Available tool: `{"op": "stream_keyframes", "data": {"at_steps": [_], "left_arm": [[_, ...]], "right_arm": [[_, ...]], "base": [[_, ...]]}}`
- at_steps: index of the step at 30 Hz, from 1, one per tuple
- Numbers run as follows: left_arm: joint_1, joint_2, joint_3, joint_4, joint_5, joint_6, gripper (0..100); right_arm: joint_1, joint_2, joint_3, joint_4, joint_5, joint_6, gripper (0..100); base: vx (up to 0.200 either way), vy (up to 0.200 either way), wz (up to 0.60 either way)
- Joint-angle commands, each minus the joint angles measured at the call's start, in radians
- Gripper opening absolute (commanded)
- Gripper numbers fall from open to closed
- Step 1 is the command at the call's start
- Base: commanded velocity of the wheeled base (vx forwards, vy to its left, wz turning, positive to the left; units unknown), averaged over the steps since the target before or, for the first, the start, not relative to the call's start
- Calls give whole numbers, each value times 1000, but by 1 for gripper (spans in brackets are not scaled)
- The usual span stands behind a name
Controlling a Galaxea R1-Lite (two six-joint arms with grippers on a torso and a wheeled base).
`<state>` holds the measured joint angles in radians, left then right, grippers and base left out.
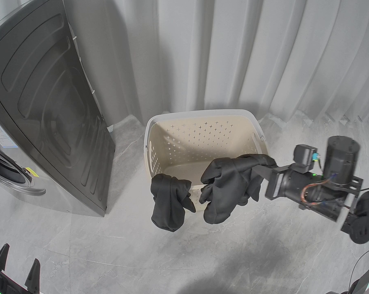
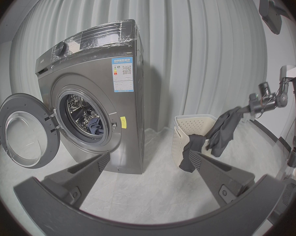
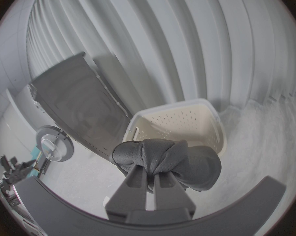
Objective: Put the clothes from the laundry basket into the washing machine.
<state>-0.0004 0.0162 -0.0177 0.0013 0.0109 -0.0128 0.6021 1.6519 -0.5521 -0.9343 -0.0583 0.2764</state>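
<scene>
Head view: right gripper [image 1: 261,169] held out level from the right, above the front right of the laundry basket [image 1: 201,113], clamped tight on a dark grey garment [image 1: 229,184]. Garment bunched at the pinch, folds sagging in front of the basket's front rim. Second dark grey bundle [image 1: 168,203] draped over that rim, hanging down outside; joined to the held piece or not, cannot tell. Left gripper [image 1: 17,266] low at the near left, fingers apart, holding nothing. Washing machine [image 1: 50,103] at the left.

Left wrist view: left gripper [image 2: 148,154] wide open, aimed at the machine's front. Round door [image 2: 27,131] swung fully open, blue clothing [image 2: 95,126] lying in the drum. Basket just beside the machine, held garment [image 2: 225,131] dangling above its rim.

Right wrist view: fingers [image 3: 135,187] pressed nearly together on a knotted, fine-textured grey fold [image 3: 167,161], basket behind it.
</scene>
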Motion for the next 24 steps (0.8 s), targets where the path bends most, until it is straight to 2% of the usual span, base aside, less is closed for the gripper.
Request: {"op": "stream_keyframes", "data": {"at_steps": [1,5,9,20,24], "left_arm": [[2,-13,18,2,-2,24,100],[2,-13,18,2,-2,24,100],[2,-13,18,2,-3,28,100],[0,-12,18,0,-3,17,100],[0,-12,16,2,-8,19,100]], "right_arm": [[70,-419,158,52,51,-26,0],[61,-478,152,63,54,-92,0],[70,-494,141,61,52,-102,0],[79,-472,139,61,54,-105,0],[87,-454,136,60,55,-105,0]], "base": [[0,0,0],[0,0,0],[0,0,0],[0,0,0],[-200,0,0]]}}
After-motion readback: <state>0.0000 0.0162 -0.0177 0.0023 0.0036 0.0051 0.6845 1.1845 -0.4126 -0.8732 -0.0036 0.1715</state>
